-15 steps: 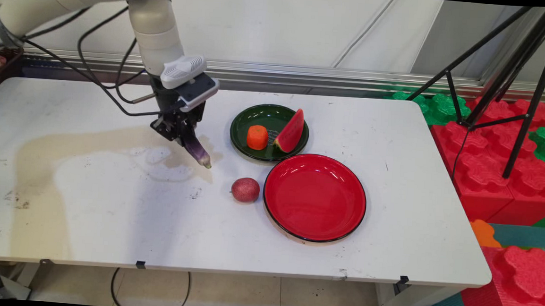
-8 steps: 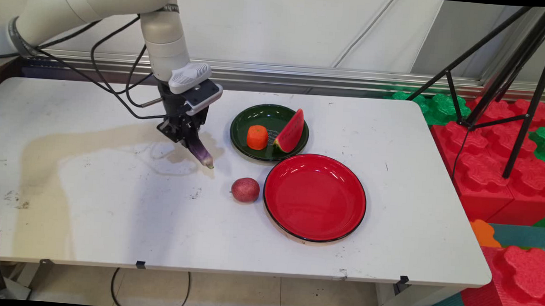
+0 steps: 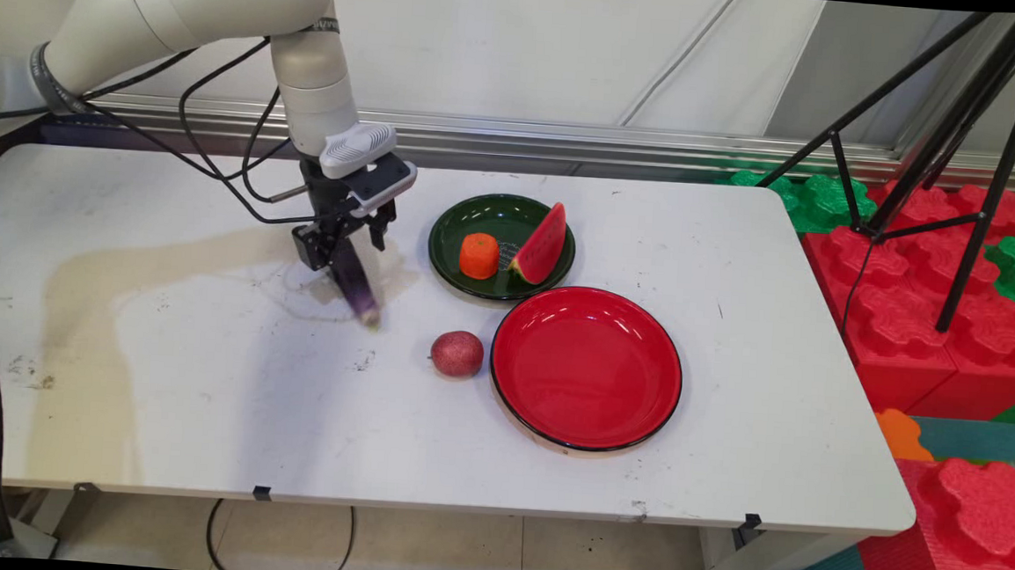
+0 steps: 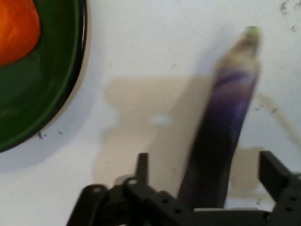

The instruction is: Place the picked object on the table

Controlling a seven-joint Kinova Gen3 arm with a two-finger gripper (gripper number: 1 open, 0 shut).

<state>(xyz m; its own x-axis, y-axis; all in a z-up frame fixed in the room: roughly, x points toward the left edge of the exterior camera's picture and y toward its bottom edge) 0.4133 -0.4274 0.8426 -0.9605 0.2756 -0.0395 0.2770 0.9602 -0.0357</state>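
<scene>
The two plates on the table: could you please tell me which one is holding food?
The dark green plate, the farther one: it holds an orange piece and a watermelon slice. The red plate holds nothing.

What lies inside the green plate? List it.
In the green plate sit an orange piece and a watermelon slice leaning at its right side. The plate floor around both is bare.
</scene>
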